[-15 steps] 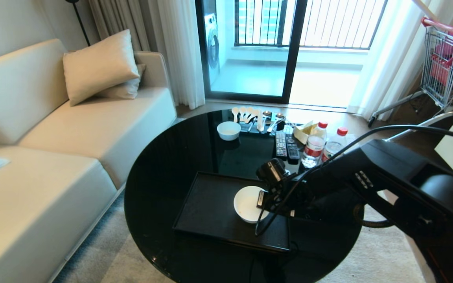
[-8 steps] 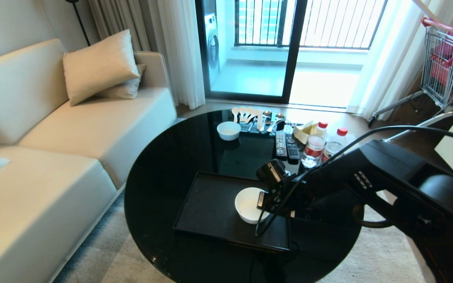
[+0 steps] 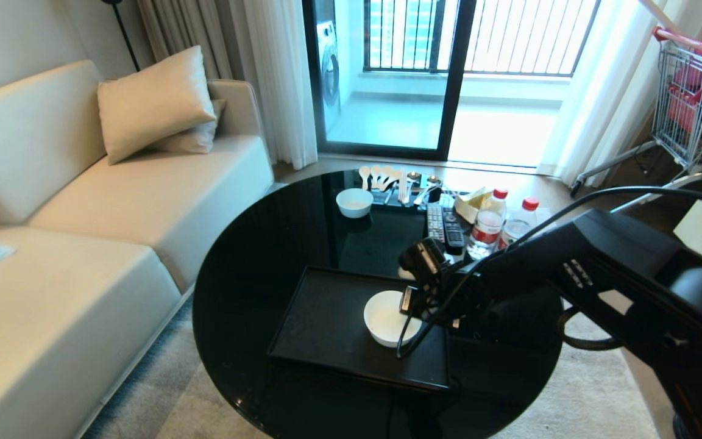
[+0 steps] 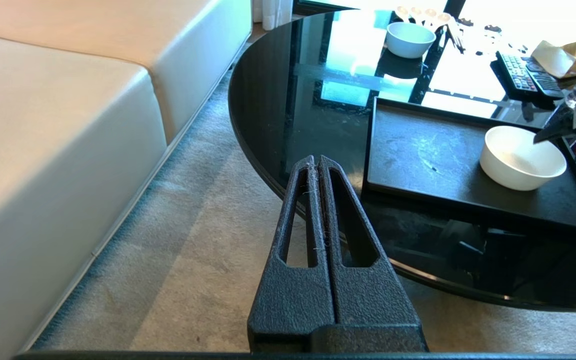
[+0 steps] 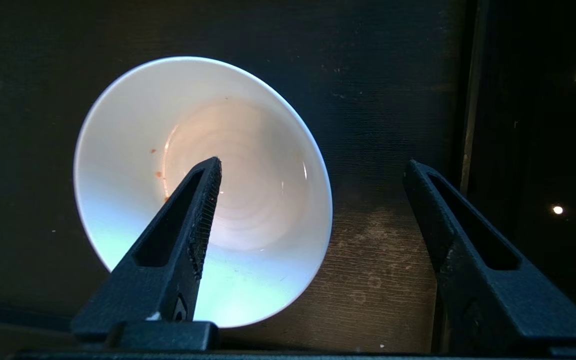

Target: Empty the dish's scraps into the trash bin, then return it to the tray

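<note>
Sitting upright on the tray point(image 3: 326, 323), the dish point(image 3: 386, 317) looks basically empty.
Right gripper point(image 5: 313, 170) hangs over its rim with jaws spread, one finger inside, one outside, gripping nothing. Left gripper point(image 4: 316, 165) is pressed together, off beside the table point(image 3: 253, 256).

The bowl point(image 5: 248, 150) is white with tiny orange specks. The tray point(image 3: 326, 323) is black. The table point(image 3: 253, 256) is shiny black. The sofa point(image 3: 83, 244) is cream.

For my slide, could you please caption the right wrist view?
Open right gripper straddling the rim of the emptied glossy white round bowl on the matte black rectangular tray.
</note>
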